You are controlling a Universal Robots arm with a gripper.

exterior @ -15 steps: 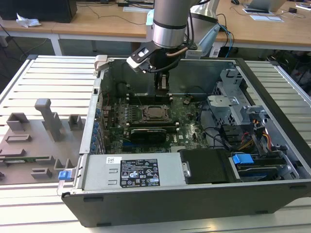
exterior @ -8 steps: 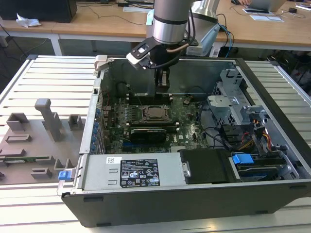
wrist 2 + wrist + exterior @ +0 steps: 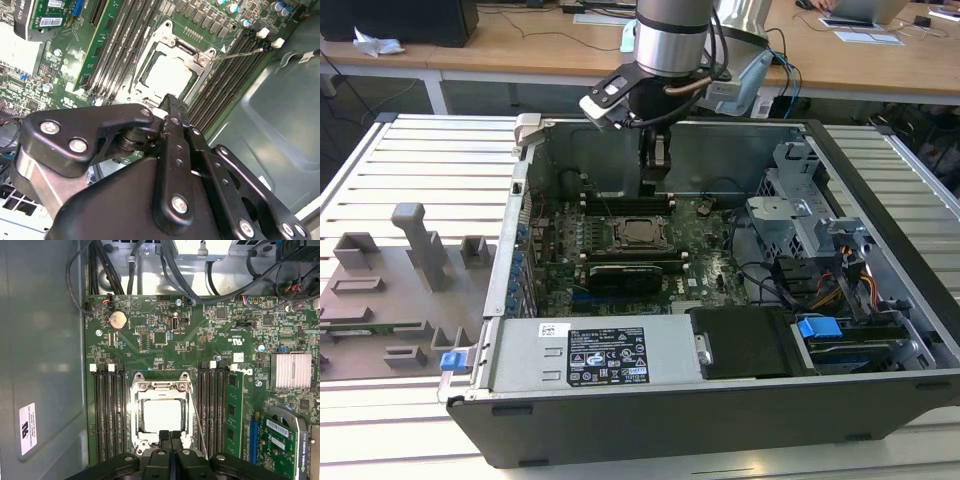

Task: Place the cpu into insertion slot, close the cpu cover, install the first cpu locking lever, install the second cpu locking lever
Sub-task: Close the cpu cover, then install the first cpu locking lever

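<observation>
jaws together, nothing held. cpu cover (image 3: 134, 412) closed over cpu (image 3: 161, 416), just ahead of jaws; locking lever (image 3: 198, 425) alongside.

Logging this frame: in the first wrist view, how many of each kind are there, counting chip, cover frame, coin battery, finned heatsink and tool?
Chip: 1
Cover frame: 1
Coin battery: 1
Finned heatsink: 1
Tool: 1
Total: 5
</observation>
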